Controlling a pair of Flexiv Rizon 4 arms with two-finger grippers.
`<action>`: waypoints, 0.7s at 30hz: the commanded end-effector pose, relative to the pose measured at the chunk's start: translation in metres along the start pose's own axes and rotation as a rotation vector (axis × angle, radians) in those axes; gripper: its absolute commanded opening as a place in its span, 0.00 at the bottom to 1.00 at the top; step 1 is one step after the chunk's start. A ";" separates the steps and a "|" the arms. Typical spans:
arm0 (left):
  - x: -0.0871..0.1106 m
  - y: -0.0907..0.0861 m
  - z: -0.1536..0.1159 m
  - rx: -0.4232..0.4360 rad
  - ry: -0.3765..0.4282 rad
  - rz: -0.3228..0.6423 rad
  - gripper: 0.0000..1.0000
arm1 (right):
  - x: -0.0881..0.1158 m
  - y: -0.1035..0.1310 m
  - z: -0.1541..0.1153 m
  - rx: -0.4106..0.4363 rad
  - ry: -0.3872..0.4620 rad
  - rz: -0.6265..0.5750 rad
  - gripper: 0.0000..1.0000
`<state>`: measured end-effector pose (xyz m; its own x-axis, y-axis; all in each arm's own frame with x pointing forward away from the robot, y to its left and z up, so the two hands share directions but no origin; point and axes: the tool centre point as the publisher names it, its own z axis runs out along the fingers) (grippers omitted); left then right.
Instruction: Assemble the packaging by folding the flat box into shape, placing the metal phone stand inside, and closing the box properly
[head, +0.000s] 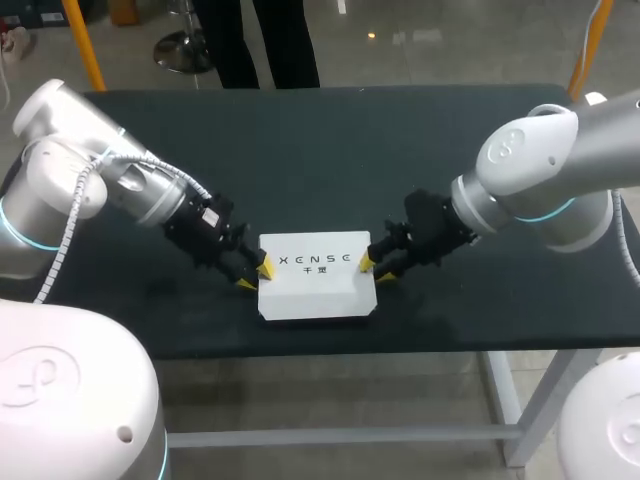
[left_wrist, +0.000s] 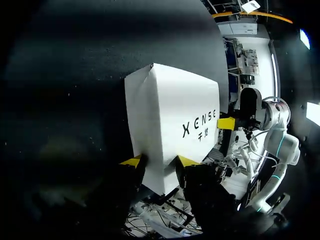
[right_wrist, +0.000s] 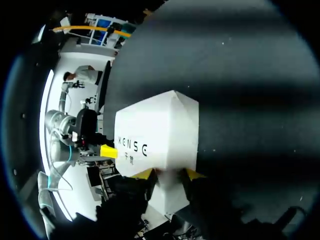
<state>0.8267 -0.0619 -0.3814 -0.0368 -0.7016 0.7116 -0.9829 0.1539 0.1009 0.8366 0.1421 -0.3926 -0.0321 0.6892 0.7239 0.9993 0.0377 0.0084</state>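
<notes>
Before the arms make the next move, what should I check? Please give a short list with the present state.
1. Shape: ok, the box stands folded on the table.
2. Closure: ok, its top lies flat.
3. Contents: cannot tell whether the phone stand is inside.
4. One end held: ok, left gripper shut on it.
5. Other end held: ok, right gripper shut on it.

Overhead rear camera; opposed close wrist cameras, common box (head: 317, 280)

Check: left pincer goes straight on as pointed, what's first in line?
The white box; its end sits between the tips of the left pincer. Beyond it, roughly in line, the right pincer; depth unclear.
</notes>
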 end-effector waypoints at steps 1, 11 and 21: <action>0.006 -0.006 0.003 -0.020 -0.013 -0.010 0.44 | 0.006 0.001 0.004 0.007 -0.015 0.009 0.42; 0.006 -0.004 -0.001 -0.028 -0.015 -0.025 0.43 | 0.006 0.000 0.002 0.026 -0.013 0.033 0.42; 0.008 -0.003 -0.003 -0.039 -0.021 -0.042 0.44 | 0.004 0.004 -0.005 0.049 -0.003 0.058 0.43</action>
<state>0.8278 -0.0620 -0.3754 0.0003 -0.7169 0.6971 -0.9777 0.1462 0.1508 0.8364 0.1414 -0.3877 0.0245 0.6963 0.7173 0.9980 0.0243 -0.0577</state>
